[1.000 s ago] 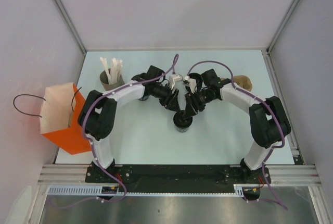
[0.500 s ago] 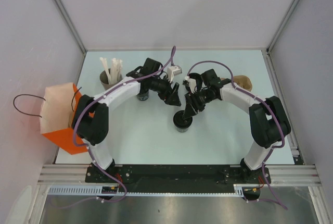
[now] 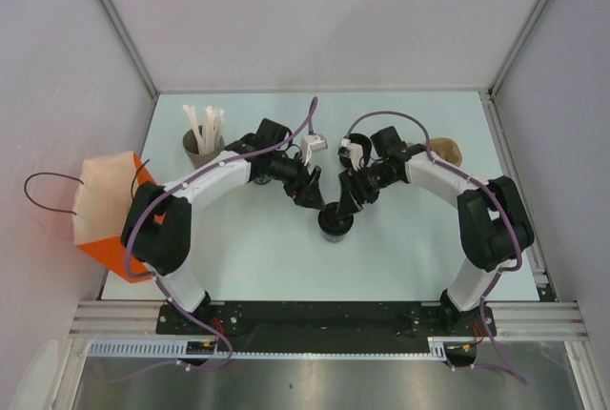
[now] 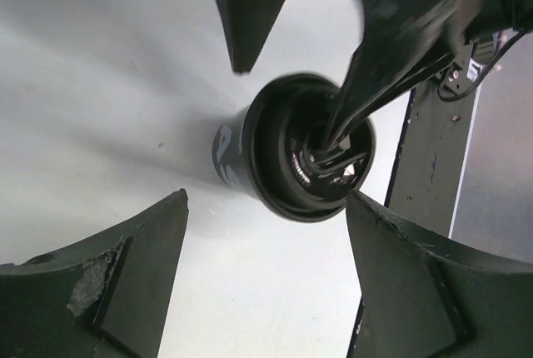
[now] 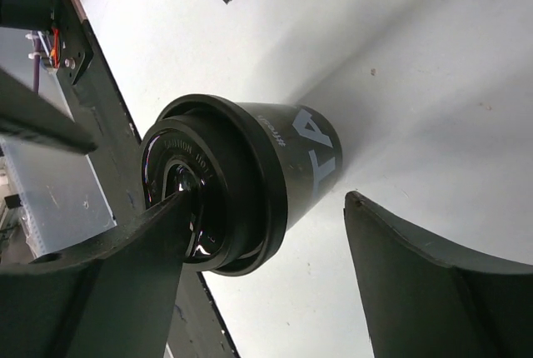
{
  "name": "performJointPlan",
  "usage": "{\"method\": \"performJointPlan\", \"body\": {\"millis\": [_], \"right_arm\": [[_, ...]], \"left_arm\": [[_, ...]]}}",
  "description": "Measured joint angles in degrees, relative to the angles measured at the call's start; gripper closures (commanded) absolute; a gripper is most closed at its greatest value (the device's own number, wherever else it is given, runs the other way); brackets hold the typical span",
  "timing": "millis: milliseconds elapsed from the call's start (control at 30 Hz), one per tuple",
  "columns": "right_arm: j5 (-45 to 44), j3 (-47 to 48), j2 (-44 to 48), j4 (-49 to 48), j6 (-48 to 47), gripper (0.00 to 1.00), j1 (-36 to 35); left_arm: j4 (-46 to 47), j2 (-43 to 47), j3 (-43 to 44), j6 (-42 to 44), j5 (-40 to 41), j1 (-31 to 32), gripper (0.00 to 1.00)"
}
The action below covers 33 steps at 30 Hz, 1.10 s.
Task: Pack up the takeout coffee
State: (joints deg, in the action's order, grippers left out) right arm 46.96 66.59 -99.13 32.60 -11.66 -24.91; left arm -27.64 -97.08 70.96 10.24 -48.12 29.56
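Note:
The takeout coffee (image 3: 334,224), a black cup with a black lid, stands upright mid-table. My right gripper (image 3: 342,207) is open over it. In the right wrist view one fingertip (image 5: 171,208) rests on the lid of the cup (image 5: 291,158), and the other finger (image 5: 433,275) hangs clear of the cup's wall. My left gripper (image 3: 312,197) is open just behind and left of the cup. In the left wrist view the cup (image 4: 250,154) lies just beyond its spread fingers (image 4: 133,266), untouched.
A grey cup of white straws (image 3: 202,143) stands at the back left. An orange paper bag (image 3: 114,219) hangs off the table's left edge. A brown paper item (image 3: 444,152) lies at the back right behind the right arm.
My left gripper rose a little, close to the cup. My right gripper stayed on the cup's lid.

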Motion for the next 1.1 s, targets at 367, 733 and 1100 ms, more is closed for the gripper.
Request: {"method": "performJointPlan", "body": {"millis": [367, 733, 1100], "right_arm": [[-0.9, -1.1, 2.4, 0.8, -1.1, 0.11, 2.1], [2.7, -1.1, 6.9, 1.6, -2.0, 0.18, 3.8], [3.0, -1.1, 7.5, 2.6, -2.4, 0.33, 6.3]], "left_arm": [[-0.1, -0.5, -2.8, 0.9, -3.8, 0.1, 0.18], [-0.2, -1.5, -3.0, 1.6, -4.5, 1.3, 0.18], [-0.8, -2.4, -3.6, 2.2, -4.0, 1.4, 0.18]]}}
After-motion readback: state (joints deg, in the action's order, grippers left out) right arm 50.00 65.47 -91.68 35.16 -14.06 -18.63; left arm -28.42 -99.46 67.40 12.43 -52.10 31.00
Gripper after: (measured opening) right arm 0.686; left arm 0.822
